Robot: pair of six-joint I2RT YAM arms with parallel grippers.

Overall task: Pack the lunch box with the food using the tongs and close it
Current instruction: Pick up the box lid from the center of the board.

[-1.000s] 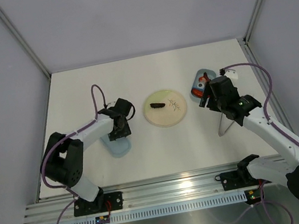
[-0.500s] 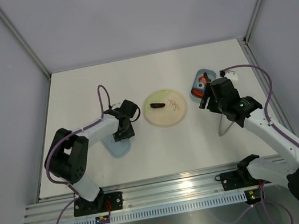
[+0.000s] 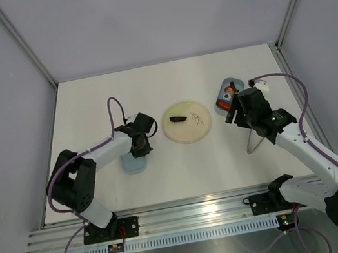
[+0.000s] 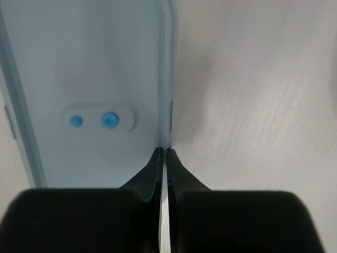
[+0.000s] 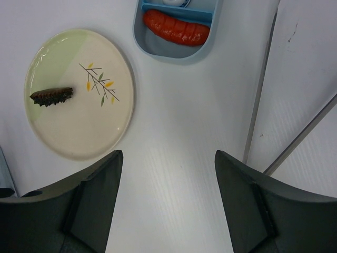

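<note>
At the left gripper (image 4: pixel 164 154), pinched fully shut on the long edge of the blue lid (image 4: pixel 95 79), flat on the table (image 4: pixel 253 105) and spreading ahead and to the left of the fingertips. Over at the right gripper (image 5: pixel 168 211), spread wide with nothing held; straight ahead of it, the lunch box (image 5: pixel 176 56) with a red sausage (image 5: pixel 176 29) inside, and ahead to the left, the plate (image 5: pixel 73 132) with one dark brown piece (image 5: pixel 51 96). Behind that claw, under its arm, the tongs (image 3: pixel 253 144) on the table, untouched.
</note>
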